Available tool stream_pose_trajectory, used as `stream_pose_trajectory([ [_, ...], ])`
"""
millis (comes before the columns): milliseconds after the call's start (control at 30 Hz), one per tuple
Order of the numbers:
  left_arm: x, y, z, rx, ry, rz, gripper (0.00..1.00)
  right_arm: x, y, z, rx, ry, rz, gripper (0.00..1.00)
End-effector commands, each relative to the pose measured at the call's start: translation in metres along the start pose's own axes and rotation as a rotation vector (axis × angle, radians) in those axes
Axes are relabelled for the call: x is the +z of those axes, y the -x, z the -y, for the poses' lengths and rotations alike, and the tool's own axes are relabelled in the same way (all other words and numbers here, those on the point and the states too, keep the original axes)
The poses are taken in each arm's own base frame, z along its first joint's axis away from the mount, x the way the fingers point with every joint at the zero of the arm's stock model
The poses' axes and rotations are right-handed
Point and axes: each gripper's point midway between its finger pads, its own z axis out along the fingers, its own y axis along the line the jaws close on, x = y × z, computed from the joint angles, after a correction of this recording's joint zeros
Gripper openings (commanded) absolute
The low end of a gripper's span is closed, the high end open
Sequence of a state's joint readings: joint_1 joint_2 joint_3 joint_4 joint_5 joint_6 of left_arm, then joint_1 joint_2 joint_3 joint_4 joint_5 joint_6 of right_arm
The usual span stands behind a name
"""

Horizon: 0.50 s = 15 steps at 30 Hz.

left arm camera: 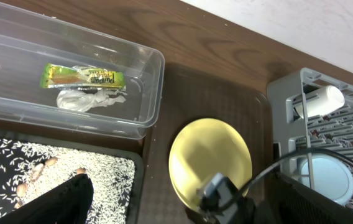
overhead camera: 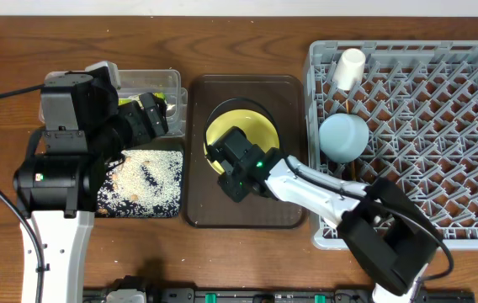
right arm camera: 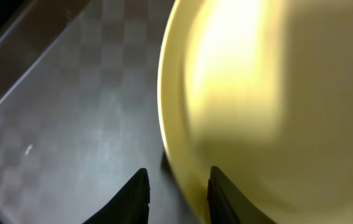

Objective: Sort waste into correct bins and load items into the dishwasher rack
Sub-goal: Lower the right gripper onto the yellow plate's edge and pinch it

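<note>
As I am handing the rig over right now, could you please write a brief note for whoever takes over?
The left end effector hangs near the clear plastic tub; it is open.
The right end effector is open, its fingers either side of the rim of the round yellow plate on the dark brown serving tray.
Done: yellow-green snack wrapper and crumpled white napkin in the tub; white rice scraps in the shallow black tray; small white cup and light blue bowl in the grey plastic dishwasher rack.
To do: grip the plate and load it into the rack.
</note>
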<state>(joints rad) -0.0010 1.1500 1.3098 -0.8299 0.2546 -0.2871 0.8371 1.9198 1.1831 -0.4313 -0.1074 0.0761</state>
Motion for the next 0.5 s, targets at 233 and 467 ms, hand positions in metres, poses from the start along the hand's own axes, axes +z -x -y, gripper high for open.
stream_pose_trajectory([
  [233, -0.002, 0.004, -0.002, 0.008, 0.012, 0.015, 0.92, -0.035, 0.013, -0.012, -0.012, 0.044, 0.055, 0.35],
  [467, -0.002, 0.004, -0.002, 0.008, 0.012, 0.015, 0.91, -0.037, 0.036, -0.010, -0.122, 0.018, 0.150, 0.45],
])
